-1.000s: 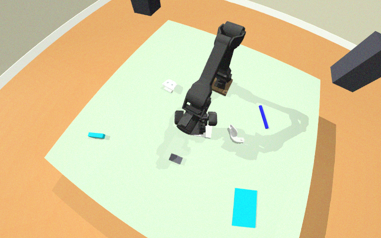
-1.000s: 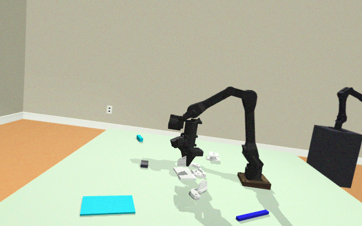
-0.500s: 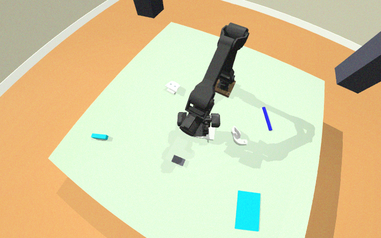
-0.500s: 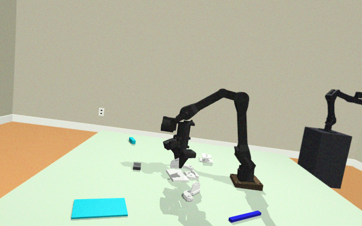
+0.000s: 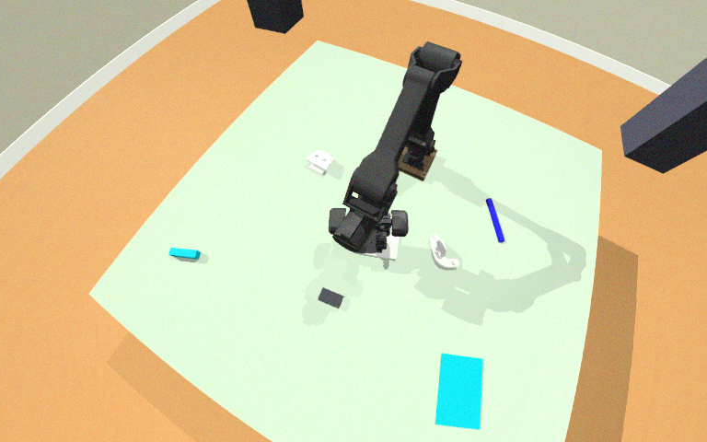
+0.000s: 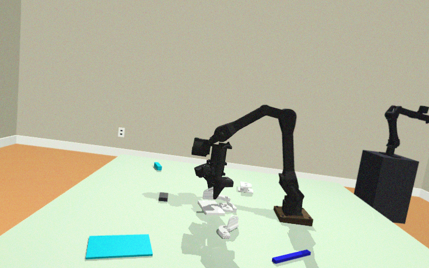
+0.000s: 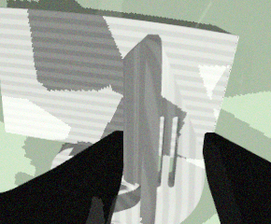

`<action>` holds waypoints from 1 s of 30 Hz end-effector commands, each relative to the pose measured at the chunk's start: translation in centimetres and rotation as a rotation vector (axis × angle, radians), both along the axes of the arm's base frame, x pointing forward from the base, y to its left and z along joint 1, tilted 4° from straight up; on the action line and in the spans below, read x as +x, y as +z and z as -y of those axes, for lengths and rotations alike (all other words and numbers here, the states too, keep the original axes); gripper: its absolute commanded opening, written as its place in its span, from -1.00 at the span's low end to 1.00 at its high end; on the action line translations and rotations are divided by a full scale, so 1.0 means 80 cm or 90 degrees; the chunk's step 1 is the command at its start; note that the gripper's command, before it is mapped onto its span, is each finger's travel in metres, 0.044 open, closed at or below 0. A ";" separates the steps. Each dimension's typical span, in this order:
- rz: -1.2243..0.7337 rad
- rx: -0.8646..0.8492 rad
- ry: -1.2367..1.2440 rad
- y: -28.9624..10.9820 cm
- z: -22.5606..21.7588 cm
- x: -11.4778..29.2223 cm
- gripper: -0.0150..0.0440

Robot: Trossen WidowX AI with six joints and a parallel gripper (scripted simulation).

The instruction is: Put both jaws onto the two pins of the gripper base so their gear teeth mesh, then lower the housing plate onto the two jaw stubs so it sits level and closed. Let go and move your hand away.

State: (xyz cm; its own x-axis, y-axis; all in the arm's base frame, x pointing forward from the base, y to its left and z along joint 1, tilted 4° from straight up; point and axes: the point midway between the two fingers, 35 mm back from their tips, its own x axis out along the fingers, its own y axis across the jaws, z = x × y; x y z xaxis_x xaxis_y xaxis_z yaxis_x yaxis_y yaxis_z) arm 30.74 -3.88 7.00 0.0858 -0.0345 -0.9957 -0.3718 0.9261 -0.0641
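My gripper point(image 6: 215, 197) point(image 7: 164, 141) points down, with its fingers shut on a white jaw point(image 6: 207, 193) point(image 7: 142, 93). The jaw's tall finger pad stands upright between the fingertips. The white gripper base point(image 5: 391, 249) point(image 6: 210, 207) point(image 7: 14, 61) lies beneath, partly hidden by the hand in the top view. The held jaw's gear end is over the pin end of the base; whether it is on a pin cannot be told. The other white jaw point(image 5: 440, 252) point(image 6: 223, 231) lies apart, beside the base. The white housing plate point(image 5: 321, 159) point(image 6: 245, 186) stands apart, near the arm's base.
A blue bar point(image 5: 494, 220) point(image 6: 291, 256), a cyan flat plate point(image 5: 458, 391) point(image 6: 118, 246), a small cyan block point(image 5: 183, 252) point(image 6: 157, 166) and a dark block point(image 5: 330, 297) point(image 6: 163, 196) lie around the work area. The arm stands on a brown mount point(image 6: 293, 216).
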 end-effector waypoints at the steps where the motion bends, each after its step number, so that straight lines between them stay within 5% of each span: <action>1: -0.002 -0.003 0.001 -0.001 0.001 -0.001 -0.04; 30: -0.003 -0.004 0.007 -0.005 0.001 -0.001 -0.04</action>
State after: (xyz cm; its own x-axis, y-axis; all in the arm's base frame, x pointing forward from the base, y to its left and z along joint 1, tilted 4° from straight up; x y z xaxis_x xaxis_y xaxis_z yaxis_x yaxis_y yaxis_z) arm 30.83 -3.89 6.90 0.0887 -0.0348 -0.9954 -0.3752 0.9246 -0.0658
